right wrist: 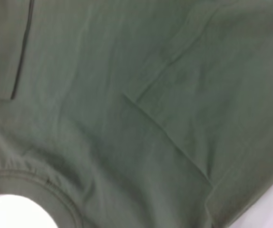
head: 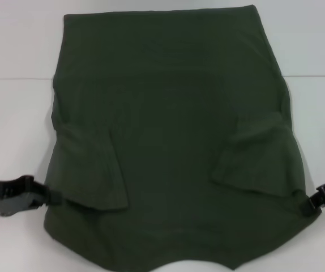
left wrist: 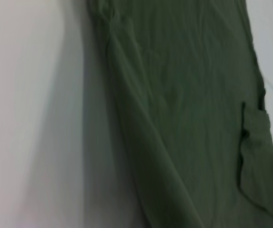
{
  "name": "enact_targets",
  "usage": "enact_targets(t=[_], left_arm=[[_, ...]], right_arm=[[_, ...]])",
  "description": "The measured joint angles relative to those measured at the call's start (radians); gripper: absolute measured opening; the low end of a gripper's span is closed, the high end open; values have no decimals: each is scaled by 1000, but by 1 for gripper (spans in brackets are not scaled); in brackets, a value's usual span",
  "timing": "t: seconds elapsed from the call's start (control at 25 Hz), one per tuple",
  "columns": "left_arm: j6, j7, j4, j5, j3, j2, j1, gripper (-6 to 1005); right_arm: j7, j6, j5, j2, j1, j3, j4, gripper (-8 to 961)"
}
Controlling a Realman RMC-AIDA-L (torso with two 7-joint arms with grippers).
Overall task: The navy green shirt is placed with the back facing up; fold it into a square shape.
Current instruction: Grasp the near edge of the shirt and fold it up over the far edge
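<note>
bare white table (head: pixel 15 113) open either side of the navy green shirt (head: pixel 174 113), nothing standing in the way

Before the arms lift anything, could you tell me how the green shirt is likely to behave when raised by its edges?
The navy green shirt will probably hang limp: its sleeves already lie folded inward in soft creases. Held only at the left gripper and right gripper, the middle would likely sag. It seems light, and may drag across the white table.

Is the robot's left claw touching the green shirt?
Touching. In the head view the left gripper meets the near left edge of the navy green shirt with no table showing between them. Whether its jaws pinch the cloth cannot be seen.
</note>
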Motion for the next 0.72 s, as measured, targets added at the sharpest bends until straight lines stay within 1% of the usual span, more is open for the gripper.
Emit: enact_targets(t=[0.16, 0.4, 0.52, 0.64, 0.72], left_arm=[[63, 4, 43, 29, 0, 2, 27, 16], [155, 18, 99, 77, -3, 0, 66, 16], [197, 33, 117, 80, -11, 2, 73, 15], [247, 59, 112, 55, -33, 13, 54, 15], [289, 67, 87, 35, -67, 32, 27, 15]], right_arm=[[-25, -70, 0, -3, -2, -4, 0, 57], [-53, -149, -4, -3, -15, -7, 0, 63], [-68, -171, 1, -4, -23, 14, 0, 66], [-93, -199, 49, -18, -24, 78, 2, 70], [-103, -231, 110, -33, -25, 115, 3, 72]])
